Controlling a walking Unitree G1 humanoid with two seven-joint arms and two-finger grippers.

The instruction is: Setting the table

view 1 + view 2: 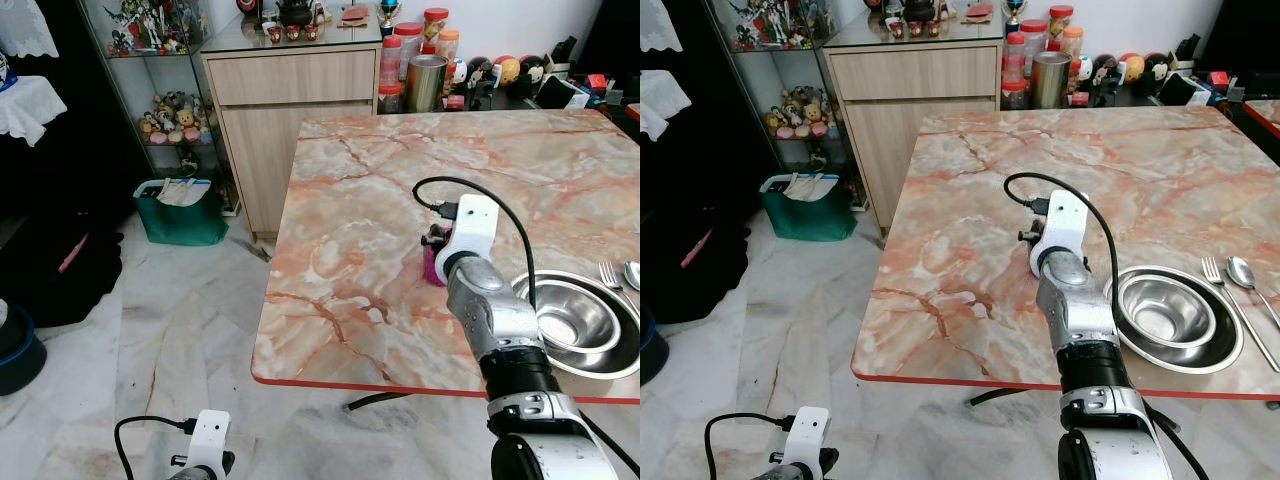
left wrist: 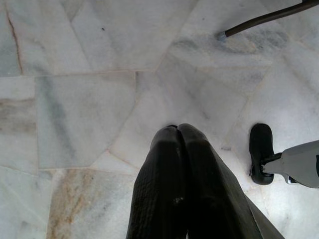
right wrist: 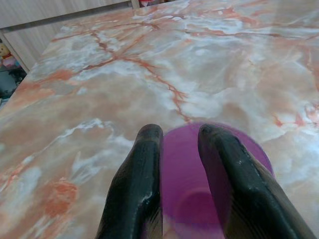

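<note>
While sweeping from the left edge rightward: dark bags and a green bin (image 1: 180,212) at centre left on the pale floor (image 1: 150,330), a glass shelf of figurines at upper left, a wooden cabinet (image 1: 290,120) at upper centre with jars and a metal canister (image 1: 426,82) beside it. Lower left corner: left gripper (image 2: 177,130) hanging idle above the floor tiles, black fingers pressed together with nothing between them. Centre of the frame: pink-veined marble table (image 1: 350,290), red-edged along the near side. Right of centre: right gripper (image 3: 178,133) reaching over the near half of the table, fingers (image 3: 144,149) spread and straddling the rim of a purple cup (image 3: 187,199), one finger apparently inside and one outside; whether pinching the wall firmly or just resting around it, hard to tell. Cup (image 1: 434,262) standing upright on the marble, just left of a steel bowl (image 1: 575,322) nested in a steel plate (image 1: 625,365). Far right edge: fork (image 1: 1215,275) and spoon (image 1: 1242,272) lying side by side beyond the plate. Likely step in hand: placing the cup beside the setting. Next move, by judgement: spreading the fingers clear of the rim and lifting straight up, avoiding a sideways drag that could tip the cup or knock the bowl.
</note>
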